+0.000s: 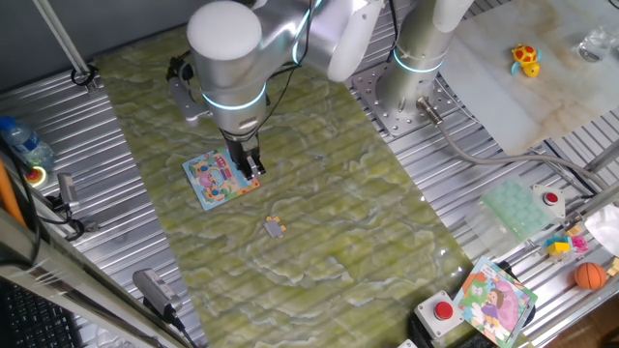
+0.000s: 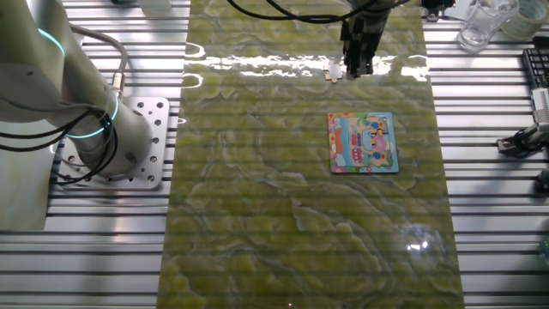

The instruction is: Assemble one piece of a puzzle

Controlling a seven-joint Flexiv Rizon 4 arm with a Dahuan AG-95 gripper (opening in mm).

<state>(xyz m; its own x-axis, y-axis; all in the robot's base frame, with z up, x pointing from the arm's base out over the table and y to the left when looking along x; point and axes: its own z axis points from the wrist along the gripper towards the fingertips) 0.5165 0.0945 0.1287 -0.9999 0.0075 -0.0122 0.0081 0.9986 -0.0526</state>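
The puzzle is a small square board with a light blue border, lying flat on the green mat; in the other fixed view the puzzle sits mid-mat. The piece, tiny and greyish with orange marks, lies loose on the mat, apart from the board's corner; the piece shows as a pale speck in the other view. My gripper hangs above the mat by the board's right edge, pointing down, fingers closed and holding nothing. In the other view the gripper is just right of the piece.
The arm's base stands behind the mat. A larger picture board, a red button box, an orange ball and small toys sit at the right. A bottle lies at the left.
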